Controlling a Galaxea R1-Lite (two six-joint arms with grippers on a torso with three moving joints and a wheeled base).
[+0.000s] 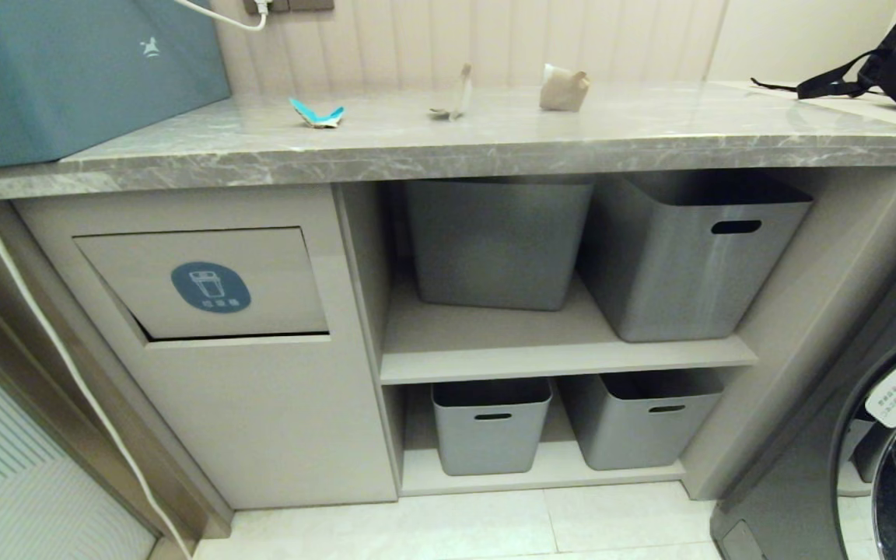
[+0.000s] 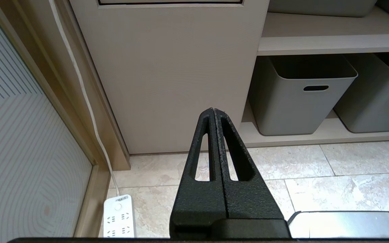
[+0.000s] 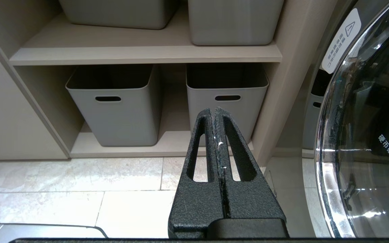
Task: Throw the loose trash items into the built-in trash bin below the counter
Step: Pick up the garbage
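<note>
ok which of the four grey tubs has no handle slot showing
The upper-left tub, on the middle shelf beside the bin cabinet. Its front is plain, while the other three show a dark slot handle.

I had both arms parked low, neither one showing from the head camera. My left arm's black, textured, slotted gripper [image 2: 214, 111] pointed forward and slightly down, its two fingers pressed flat together with nothing between them. My right arm's matching black gripper [image 3: 214, 110] hung the same way, fingers nearly closed, most likely on something thin.
</note>
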